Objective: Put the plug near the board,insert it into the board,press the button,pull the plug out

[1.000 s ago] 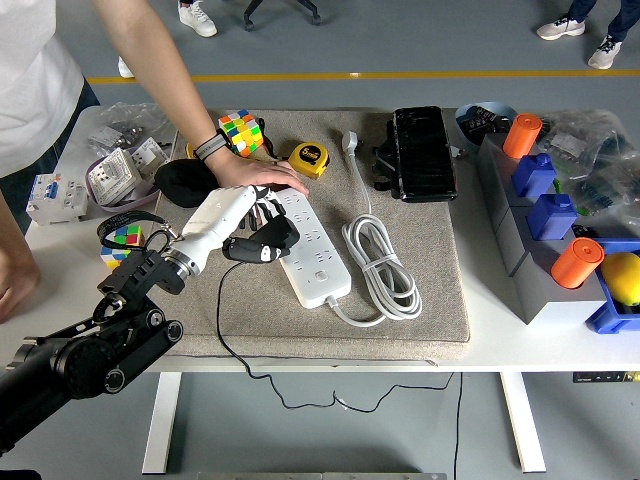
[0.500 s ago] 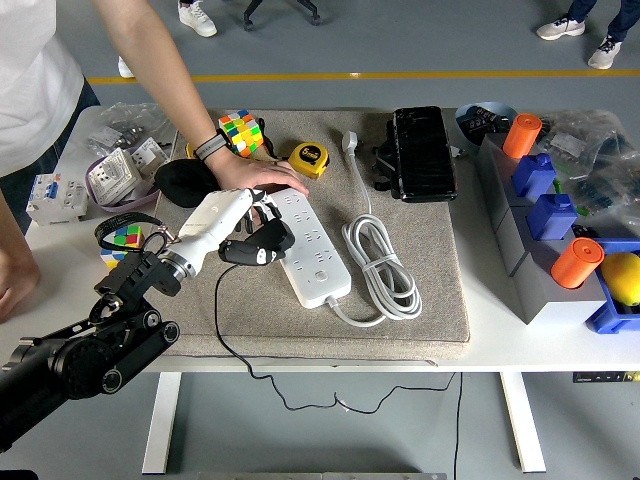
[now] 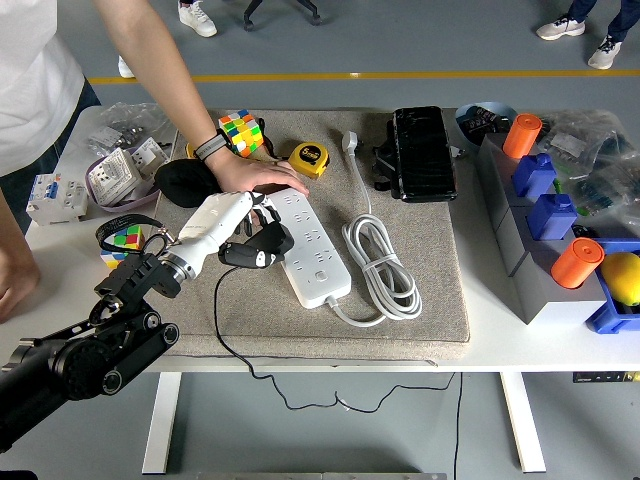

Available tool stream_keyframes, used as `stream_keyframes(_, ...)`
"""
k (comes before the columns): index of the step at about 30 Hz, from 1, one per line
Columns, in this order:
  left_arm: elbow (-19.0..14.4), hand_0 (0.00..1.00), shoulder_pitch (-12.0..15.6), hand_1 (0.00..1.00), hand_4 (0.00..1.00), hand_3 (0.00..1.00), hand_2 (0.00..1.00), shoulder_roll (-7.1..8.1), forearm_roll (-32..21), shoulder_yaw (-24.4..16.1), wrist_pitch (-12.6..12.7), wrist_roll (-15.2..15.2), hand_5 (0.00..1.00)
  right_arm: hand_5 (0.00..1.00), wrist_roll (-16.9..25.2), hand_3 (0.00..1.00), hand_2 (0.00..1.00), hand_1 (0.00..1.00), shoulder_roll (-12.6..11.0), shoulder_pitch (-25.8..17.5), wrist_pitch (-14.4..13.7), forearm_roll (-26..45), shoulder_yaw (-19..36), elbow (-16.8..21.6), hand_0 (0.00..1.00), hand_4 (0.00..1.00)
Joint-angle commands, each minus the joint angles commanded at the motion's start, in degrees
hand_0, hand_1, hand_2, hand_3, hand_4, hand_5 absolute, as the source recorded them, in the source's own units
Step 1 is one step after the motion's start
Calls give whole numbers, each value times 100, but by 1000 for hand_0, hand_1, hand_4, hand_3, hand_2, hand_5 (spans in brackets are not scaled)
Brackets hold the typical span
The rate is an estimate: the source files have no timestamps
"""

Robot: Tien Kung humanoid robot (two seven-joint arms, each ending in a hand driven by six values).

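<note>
Over the last second the left hand (image 3: pixel 232 222) has barely moved, and the black plug (image 3: pixel 258 246) stays at the white power strip's near-left edge, fingers clamped around it. That reads as the pull-out step, or a retry of the insertion; which one I cannot tell. A person's hand (image 3: pixel 255 175) presses the strip's far end down throughout. Everything rests on a grey mat (image 3: pixel 440 300) over a white table (image 3: pixel 520 345), cluttered with a cube (image 3: pixel 240 132), tape measure (image 3: pixel 309 158) and bins; grey floor lies beyond. The right hand is out of sight.
</note>
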Motion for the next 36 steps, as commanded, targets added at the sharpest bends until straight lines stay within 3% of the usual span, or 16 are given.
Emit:
stream_keyframes(3, 1, 241, -6, 312, 851, 511, 351, 7, 0, 4, -7, -15, 76, 512, 6, 498, 612, 661, 3, 6, -5, -8, 20, 5, 604, 784)
stream_keyframes(4, 4, 257, -6, 393, 861, 522, 438, 8, -2, 3, -5, -27, 79, 512, 7, 498, 609, 660, 3, 6, -5, -15, 25, 10, 603, 784)
stream_keyframes(9, 8, 257, 0, 393, 861, 522, 438, 4, -34, -40, -77, -40, 79, 512, 11, 498, 609, 660, 2, 3, -9, -21, 35, 14, 603, 784)
stream_keyframes(10, 6, 244, 2, 475, 938, 555, 525, 5, -24, -48, -103, -24, 118, 511, 12, 498, 609, 660, 2, 3, -9, -21, 37, 15, 602, 783)
stream_keyframes(15, -5, 244, 5, 475, 938, 555, 525, 9, 8, -72, -201, 39, 118, 511, 18, 498, 609, 660, 5, 4, -8, -22, 37, 19, 602, 783)
stream_keyframes(16, -4, 290, 6, 539, 998, 566, 548, 9, 7, -83, -213, 39, 239, 510, 18, 498, 609, 660, 6, 5, -7, -24, 34, 20, 603, 783)
stream_keyframes(27, -51, 331, 21, 574, 998, 588, 573, 23, 33, -158, -323, 13, 261, 510, 24, 497, 609, 660, 4, 6, -1, -18, 34, 16, 603, 783)
stream_keyframes(28, -56, 356, 23, 597, 998, 634, 609, 24, 34, -170, -331, 3, 365, 509, 26, 497, 608, 660, 4, 7, -2, -21, 37, 17, 603, 783)
stream_keyframes(36, -137, 359, 44, 598, 998, 642, 620, 44, 112, -237, -443, 31, 390, 509, 30, 497, 608, 660, 2, 5, -2, -22, 44, 18, 603, 783)
